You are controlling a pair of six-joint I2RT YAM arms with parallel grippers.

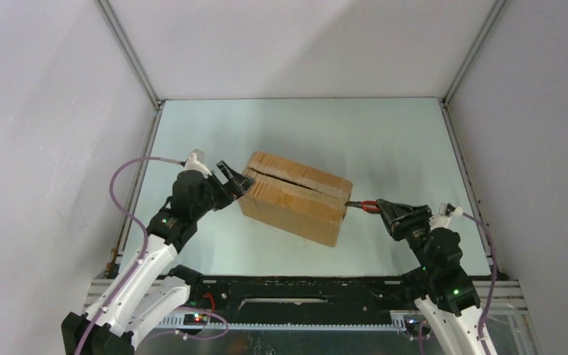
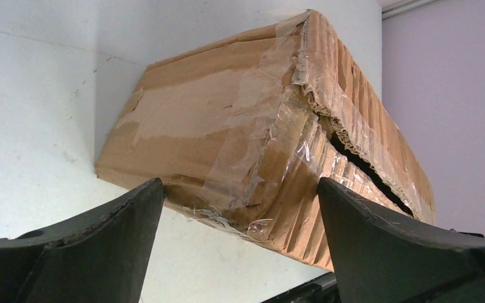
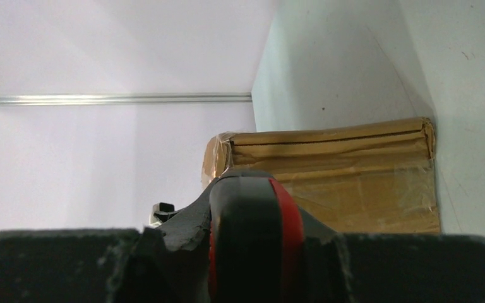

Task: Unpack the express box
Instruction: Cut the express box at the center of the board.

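- Smooth, pale grey walls (image 1: 44, 111) are enclosing the workspace on three sides, with thin aluminium rails (image 1: 129, 52) running along their corners.
- A flat, matte table (image 1: 399, 148) in a pale green-white is filling the floor of the enclosure.
- The express box (image 1: 296, 198) – an oblong carton of brown corrugated cardboard – is lying at a diagonal near the middle of the table, between the two grippers.
- Its top seam is gaping as a dark, narrow slit along most of the length of the box.
- Two jointed arms are reaching in from the near edge: the left arm (image 1: 148, 259) has white shells and black joints, and the right arm (image 1: 444, 255) is showing mostly black.
- The left gripper (image 1: 238, 181) is standing wide open at the box's left end. In the left wrist view its two dark, wedge-shaped fingers (image 2: 126, 221) are framing the lower corner of that end, and whether they are touching the cardboard cannot be told.
- The right gripper (image 1: 384, 208) is pinching narrowly on a red-and-black tool (image 1: 366, 206), which is pointing at the box's right end.
- The tool's dark tip is reaching that end of the box; actual contact cannot be told.
- Clear tape (image 2: 271, 107) – glossy, crinkled and torn – is clinging to the box's left end, where ragged corrugated flutes are showing along the edge.
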